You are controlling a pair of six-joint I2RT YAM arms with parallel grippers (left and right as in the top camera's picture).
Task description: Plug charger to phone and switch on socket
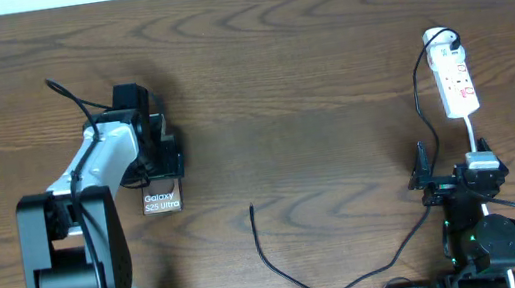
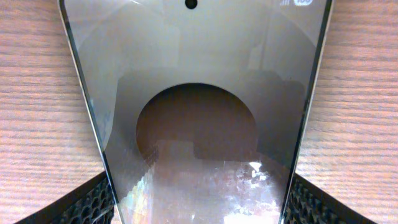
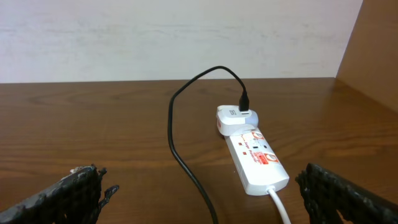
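Observation:
The phone (image 1: 162, 201) lies on the table at the left, its "Galaxy S25 Ultra" lettering showing. My left gripper (image 1: 164, 167) is over its far end, a finger against each long edge; in the left wrist view the phone (image 2: 199, 93) fills the space between the fingers (image 2: 199, 202). The white socket (image 1: 456, 81) lies at the far right with a white adapter plugged in its far end. The charger cable (image 1: 358, 284) runs from there down past my right gripper and loops left to its free tip (image 1: 251, 207). My right gripper (image 1: 456, 177) is open and empty, just short of the socket (image 3: 256, 158).
The socket's white cord (image 3: 280, 208) runs toward my right gripper (image 3: 211, 199). The black cable (image 3: 186, 168) lies on the table between its fingers. A wooden side wall (image 3: 373, 56) stands at the right.

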